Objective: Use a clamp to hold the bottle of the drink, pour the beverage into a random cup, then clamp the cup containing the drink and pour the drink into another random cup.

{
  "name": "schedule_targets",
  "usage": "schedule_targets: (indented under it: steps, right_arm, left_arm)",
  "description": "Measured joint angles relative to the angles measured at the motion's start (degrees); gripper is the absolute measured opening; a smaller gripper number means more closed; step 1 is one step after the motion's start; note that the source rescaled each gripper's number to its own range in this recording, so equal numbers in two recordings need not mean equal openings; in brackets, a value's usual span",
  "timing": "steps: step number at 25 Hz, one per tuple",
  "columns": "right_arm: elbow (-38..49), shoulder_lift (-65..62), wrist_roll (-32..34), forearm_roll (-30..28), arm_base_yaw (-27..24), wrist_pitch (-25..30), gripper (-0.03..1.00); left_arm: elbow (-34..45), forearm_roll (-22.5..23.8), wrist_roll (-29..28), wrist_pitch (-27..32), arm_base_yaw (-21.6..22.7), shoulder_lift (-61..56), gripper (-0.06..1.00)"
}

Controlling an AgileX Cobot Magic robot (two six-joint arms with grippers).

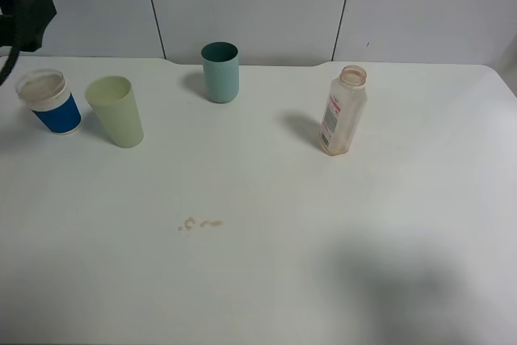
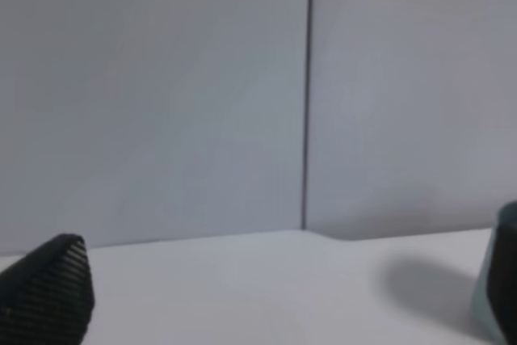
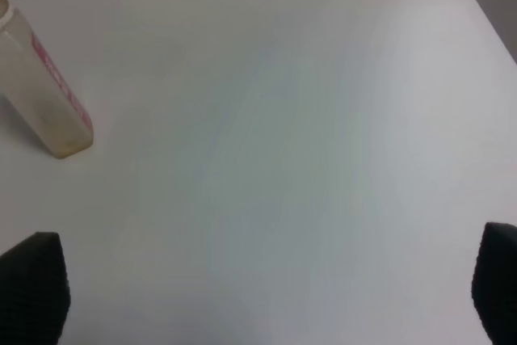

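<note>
Table (image 1: 266,264): a big white table is sitting in front of a pale wall.
Bottle (image 1: 342,112): the small clear bottle is standing up on the right part of the table, with no cap on its wide neck.
Bottle label: it is showing white with a pink-red band; the letters are too blurry to read.
Drink: only a thin brown bit is showing at the bottom of the bottle.
Yellow-green cup (image 1: 115,111): it is standing at the left, just beside the blue cup (image 1: 51,102).
Blue cup: short, with a white band at the rim, standing nearest the left edge.
Teal cup (image 1: 220,72): it is standing alone at the back, in the middle.
Spill (image 1: 199,223): a few small brown drops are lying on the table in front of the cups.
Left gripper (image 2: 258,313): its jaws are standing wide apart and holding nothing; one black ribbed finger (image 2: 44,296) is showing.
Right gripper (image 3: 262,288): it is hanging above the table with its jaws spread wide, holding nothing, well apart from the bottle.
</note>
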Motion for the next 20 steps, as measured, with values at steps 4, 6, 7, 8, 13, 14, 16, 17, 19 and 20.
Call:
schedule_targets:
  steps: [4,6,7,8,13,14,16,17,19,20]
  right_arm:
    - [0.0,0.0,0.0,0.0,0.0,0.0,1.0]
    - [0.0,0.0,0.0,0.0,0.0,0.0,1.0]
    - [0.0,0.0,0.0,0.0,0.0,0.0,1.0]
    - [0.0,0.0,0.0,0.0,0.0,0.0,1.0]
    - [0.0,0.0,0.0,0.0,0.0,0.0,1.0]
    - [0.0,0.0,0.0,0.0,0.0,0.0,1.0]
    - [0.0,0.0,0.0,0.0,0.0,0.0,1.0]
    - [0.0,0.0,0.0,0.0,0.0,0.0,1.0]
    - [0.0,0.0,0.0,0.0,0.0,0.0,1.0]
    - [0.0,0.0,0.0,0.0,0.0,0.0,1.0]
  left_arm:
    - [0.0,0.0,0.0,9.6,0.0,-8.9,0.97]
    - [0.0,-0.4,-0.1,15.1,0.0,-13.9,0.97]
    - [0.0,-0.9,-0.1,17.4,0.0,-16.4,0.97]
    - [0.0,-1.6,-0.1,20.2,0.0,-18.5,0.97]
    - [0.0,-4.4,0.4,33.7,0.0,-30.2,0.97]
    - [0.0,-4.4,0.5,36.0,0.0,-32.3,0.97]
    - [0.0,-4.5,0.6,41.0,0.0,-36.0,0.97]
    - [0.0,-4.6,0.7,43.5,0.0,-37.7,0.97]
    - [0.0,-5.0,0.7,47.8,0.0,-41.5,0.97]
    - [0.0,-5.2,0.7,49.8,0.0,-43.3,0.97]
